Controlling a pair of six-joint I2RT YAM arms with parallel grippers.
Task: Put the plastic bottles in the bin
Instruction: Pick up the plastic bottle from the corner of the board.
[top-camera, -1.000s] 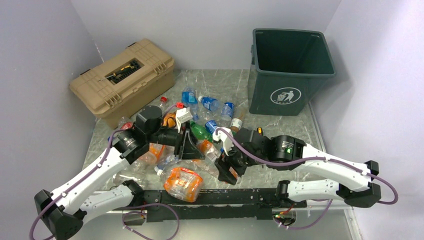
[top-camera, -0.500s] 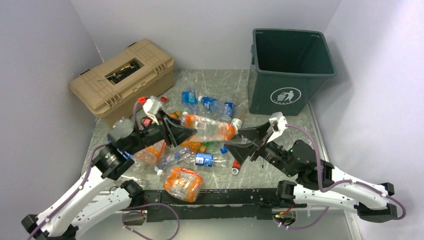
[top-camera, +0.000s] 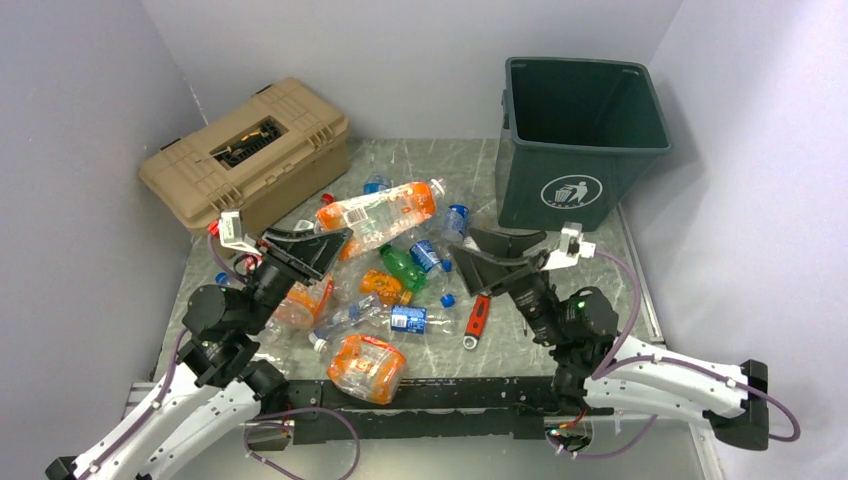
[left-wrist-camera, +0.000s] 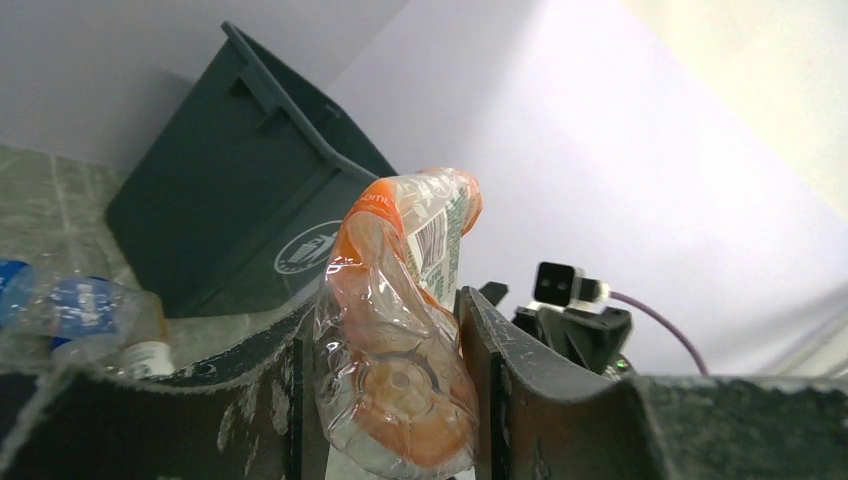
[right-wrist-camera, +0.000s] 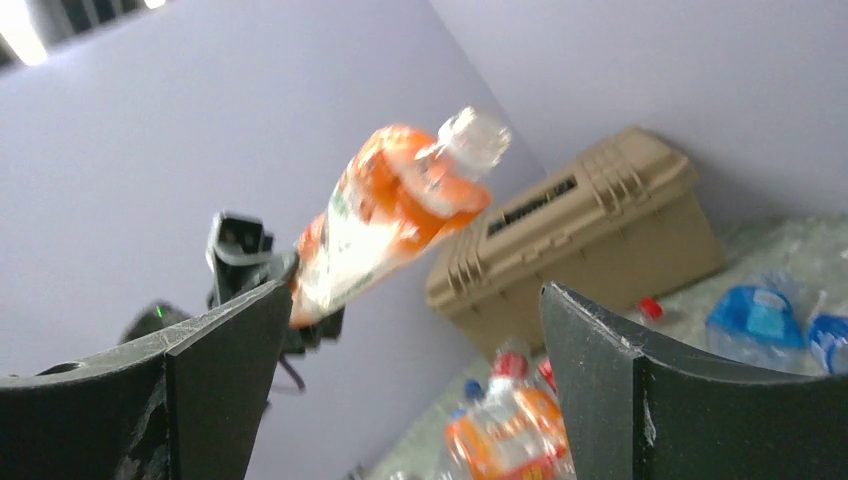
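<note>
L pincer (left-wrist-camera: 385, 325) is clamped on the base of a crushed orange-label bottle (top-camera: 378, 210), held off the tabletop (top-camera: 600, 262) at centre of the top view, cap end toward the bin (top-camera: 580, 140) at upper right. R pincer (right-wrist-camera: 415, 300) is wide apart w/ nothing in it, right of centre. Other bottles (top-camera: 410, 320) lie mid-frame. Tan toolbox (top-camera: 250, 150) sits upper left.

white litter symbol (top-camera: 571, 191) on green bin (top-camera: 528, 175)
</note>
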